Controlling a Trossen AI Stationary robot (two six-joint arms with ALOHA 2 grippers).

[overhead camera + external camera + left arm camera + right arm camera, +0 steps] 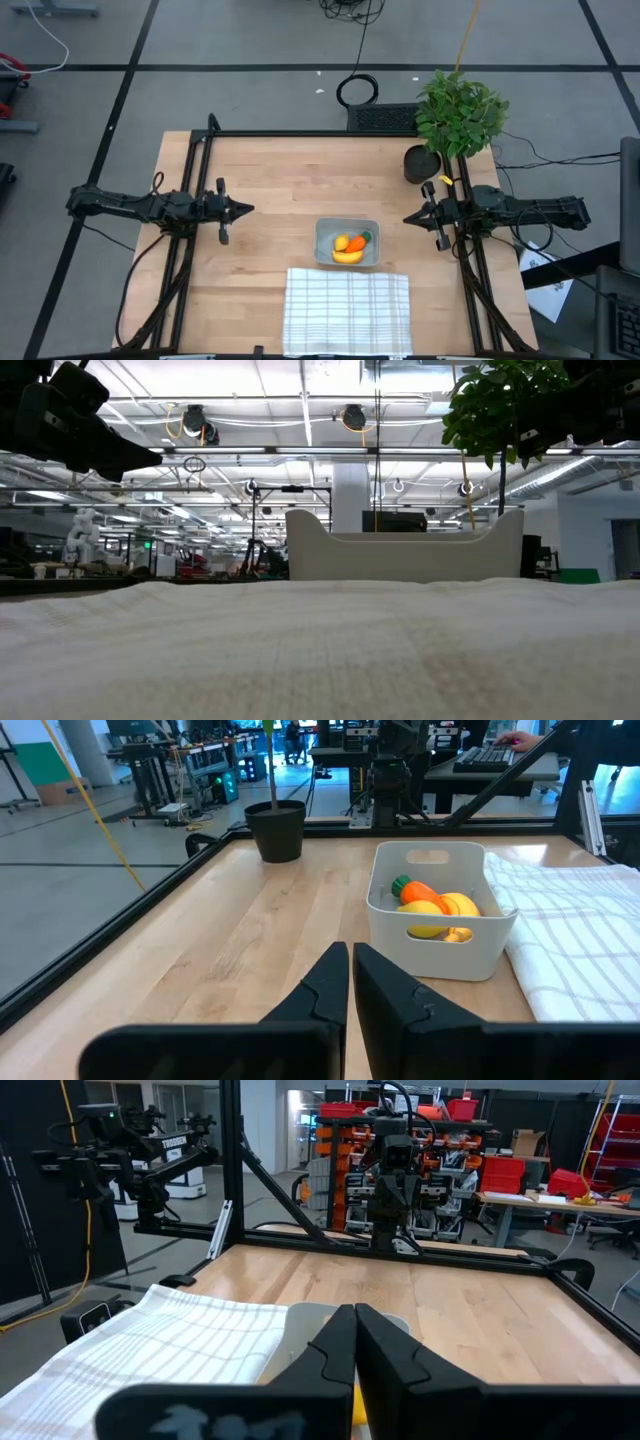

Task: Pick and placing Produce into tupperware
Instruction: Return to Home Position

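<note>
The tupperware (324,236) is a pale grey tub near the table's middle, just behind the checked cloth; its wall also shows in the left wrist view (440,945) and the low view (400,555). Inside it lie the produce: an orange carrot with a green top (418,890), a yellow lemon-like piece (458,905) and a yellow banana (347,256). My left gripper (249,209) hovers shut at the table's left, pointing toward the tub. My right gripper (407,217) hovers shut at the table's right, facing the tub. Neither touches anything.
A white checked cloth (347,310) lies at the near edge, in front of the tub. A leafy potted plant (458,112) and its black pot (421,163) stand at the far right corner. A black frame (300,133) borders the table. Bare wood lies between each gripper and the tub.
</note>
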